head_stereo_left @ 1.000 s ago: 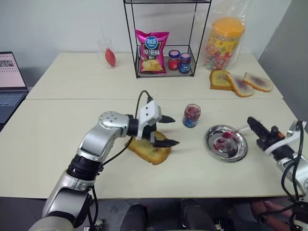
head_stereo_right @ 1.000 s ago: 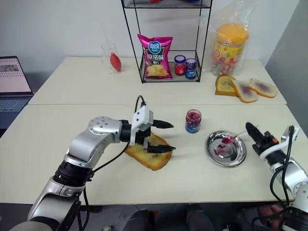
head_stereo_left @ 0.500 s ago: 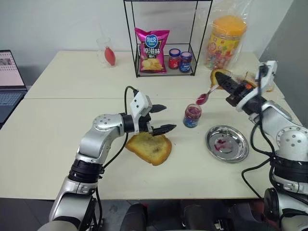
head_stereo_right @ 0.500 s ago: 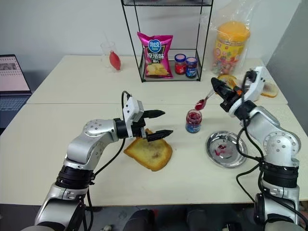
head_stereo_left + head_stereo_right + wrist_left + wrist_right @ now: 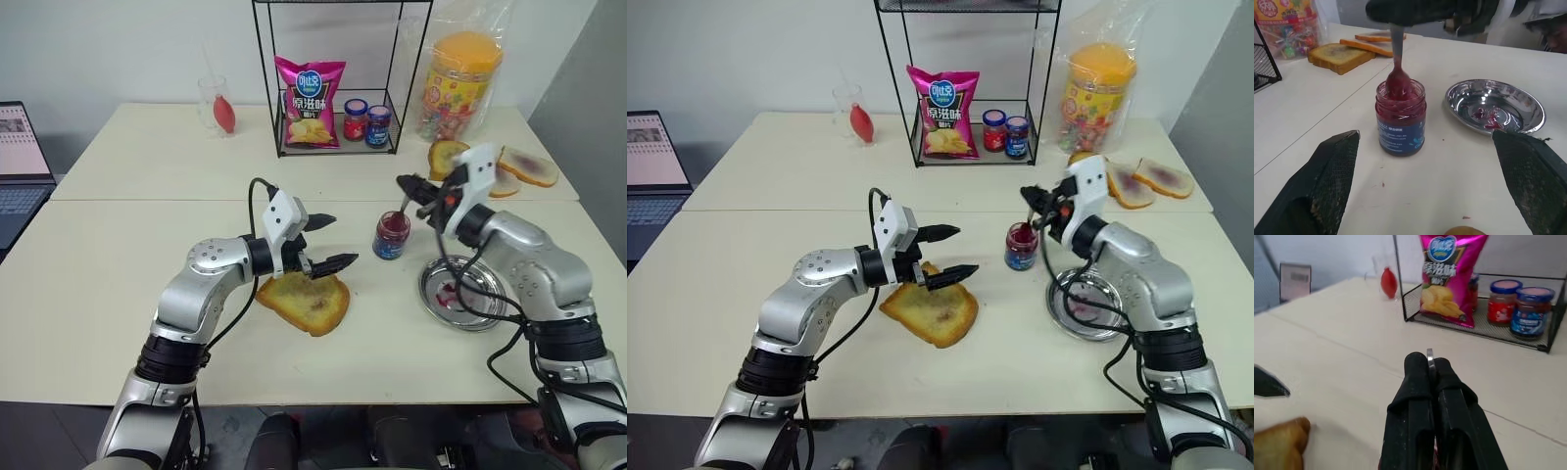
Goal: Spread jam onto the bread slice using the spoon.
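silver spoon (image 5: 1398, 73) (formerly raised) now in jam (image 5: 1400, 110)

Office-like test room: pale tables (image 5: 118, 245), a laptop (image 5: 22, 162), plain white wall (image 5: 127, 49), snacks on a wire rack (image 5: 338, 78).

Pale cream worktop (image 5: 118, 284), seam running across middle. Plain white wall (image 5: 127, 49) behind. Grey panel (image 5: 588, 88) at right edge. Black wire shelf rack (image 5: 338, 78) standing at far side. Open laptop (image 5: 20, 166) at left edge. Even, soft light.
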